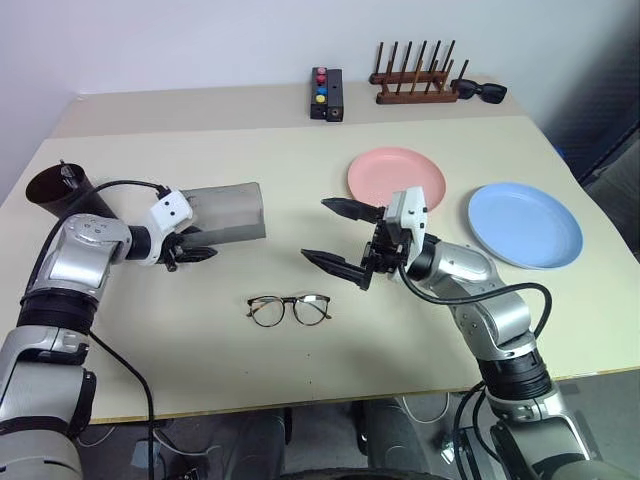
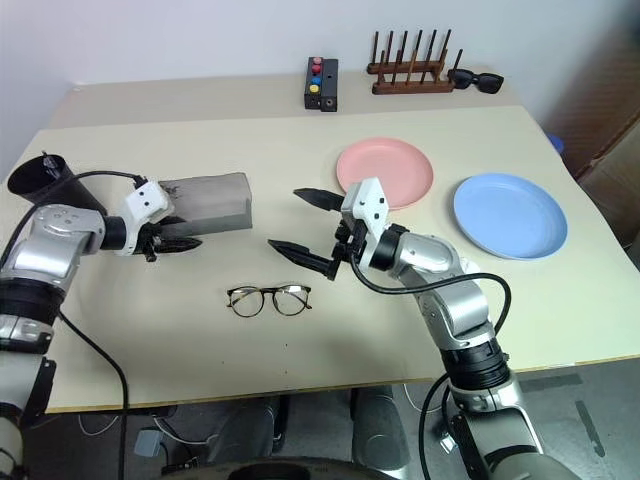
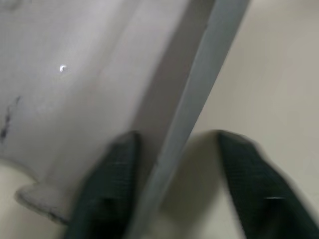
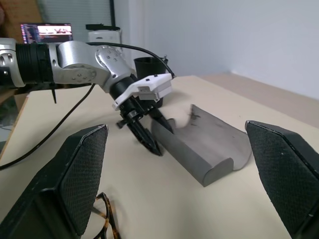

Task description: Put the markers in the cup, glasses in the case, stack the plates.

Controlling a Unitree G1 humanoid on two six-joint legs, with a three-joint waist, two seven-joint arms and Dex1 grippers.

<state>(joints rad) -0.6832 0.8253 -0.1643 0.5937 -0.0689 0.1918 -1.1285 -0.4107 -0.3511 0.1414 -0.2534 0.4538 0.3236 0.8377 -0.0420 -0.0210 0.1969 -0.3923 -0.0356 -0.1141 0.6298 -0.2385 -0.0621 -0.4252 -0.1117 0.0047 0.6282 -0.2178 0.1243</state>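
The grey case [image 1: 225, 212] lies on the table's left half. My left gripper [image 1: 203, 252] is at its near left corner, open by a narrow gap. One finger [image 3: 104, 189] is over the case and the other [image 3: 254, 189] over the table, with the case's edge between them. My right gripper [image 1: 315, 229] hovers open and empty, pointing left, between the case and the pink plate [image 1: 396, 176]. The blue plate [image 1: 525, 224] lies apart to its right. The glasses [image 1: 290, 309] lie folded on the table. The dark cup [image 1: 58, 190] stands far left. A slim tip shows at its rim; the markers are otherwise hidden.
A black box with coloured buttons [image 1: 326, 93], a wooden peg rack [image 1: 415, 80] and black sunglasses [image 1: 480, 91] sit along the table's back. My left arm's cable [image 1: 110, 185] loops beside the cup.
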